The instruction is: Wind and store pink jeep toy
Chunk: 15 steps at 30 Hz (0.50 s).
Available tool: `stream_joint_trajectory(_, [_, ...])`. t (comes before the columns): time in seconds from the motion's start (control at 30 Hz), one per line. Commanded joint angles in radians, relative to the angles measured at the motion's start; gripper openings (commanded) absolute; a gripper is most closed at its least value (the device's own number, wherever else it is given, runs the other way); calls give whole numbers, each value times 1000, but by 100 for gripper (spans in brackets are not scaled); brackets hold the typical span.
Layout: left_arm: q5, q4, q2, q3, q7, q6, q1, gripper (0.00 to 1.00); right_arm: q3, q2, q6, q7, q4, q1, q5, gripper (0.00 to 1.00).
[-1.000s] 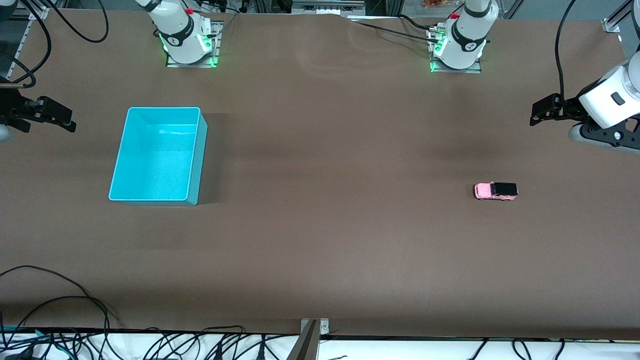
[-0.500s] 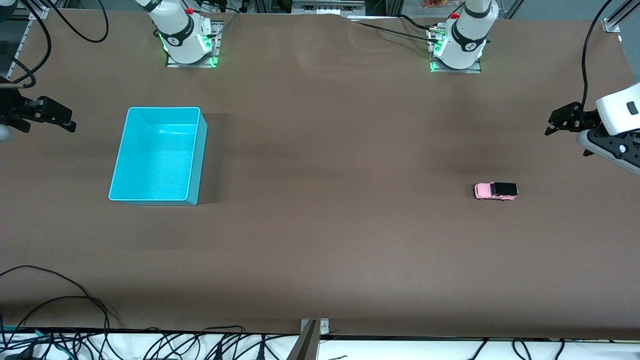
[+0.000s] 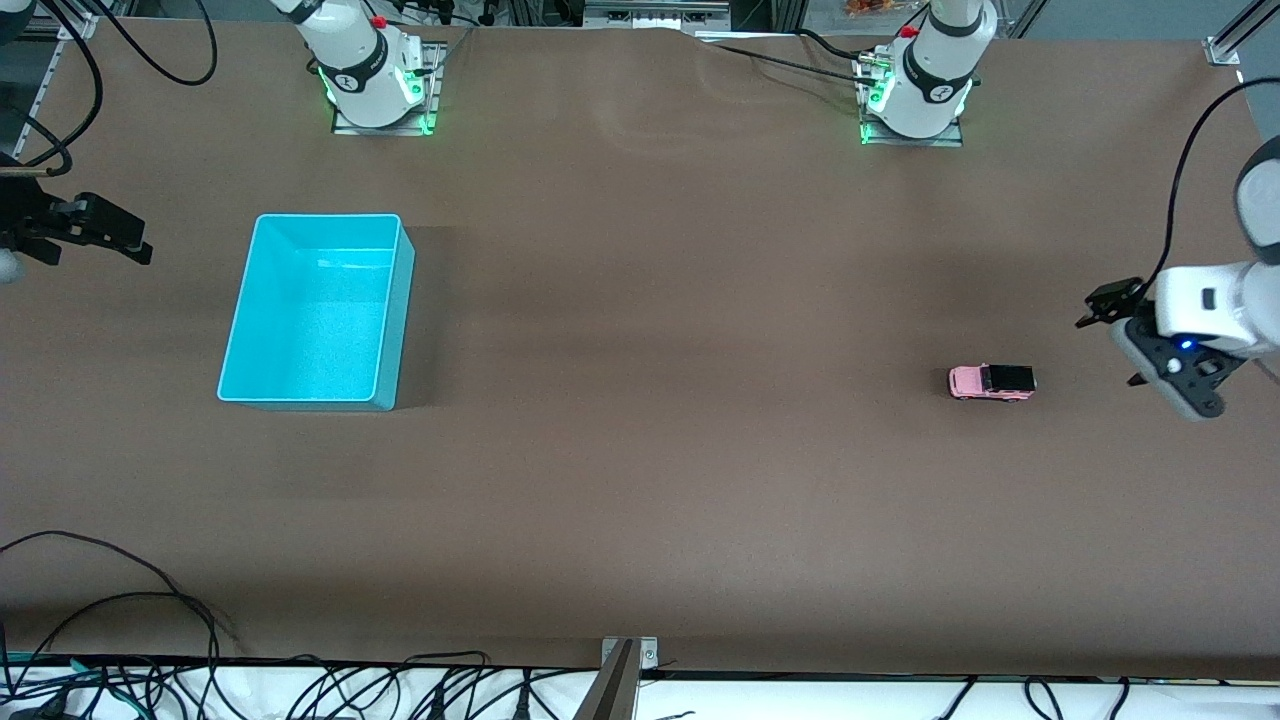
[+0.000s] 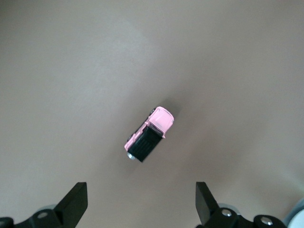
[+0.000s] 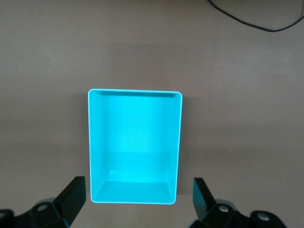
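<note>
Nearest the front camera, toward the left arm's end of the brown table (image 3: pixel 640 480): the pink jeep toy (image 3: pixel 991 381), a tiny boxy car with pale pink body, black roof and small dark wheels, upright on its wheels and untouched. Slightly farther, toward the right arm's end and well apart from the toy: a rectangular turquoise plastic bin (image 3: pixel 316 310), open-topped and with nothing inside.

Judged from this layout, barely begun: not yet wound, not yet grasped, not yet stored. Everything left to do.

Left gripper (image 3: pixel 1120 335) up in the air over bare table near the jeep, toward the table's end; fingers (image 4: pixel 76 202) spread wide, gripping nothing, touching nothing, the toy centred ahead of them in the left wrist view. Right gripper (image 3: pixel 110 238) waiting at the table's edge beside the bin, fingers (image 5: pixel 73 194) likewise wide apart and holding nothing.
</note>
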Motion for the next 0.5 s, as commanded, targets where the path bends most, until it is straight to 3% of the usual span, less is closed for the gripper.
stream_joint_trajectory(0.0, [21, -128, -15, -7, 83, 135, -1, 100, 3, -9, -3, -14, -10, -3, 0, 100])
stream_joint_trajectory(0.47, [80, -318, -25, -9, 240, 369, 10, 100, 3, -9, -3, -14, -10, -3, 0, 100])
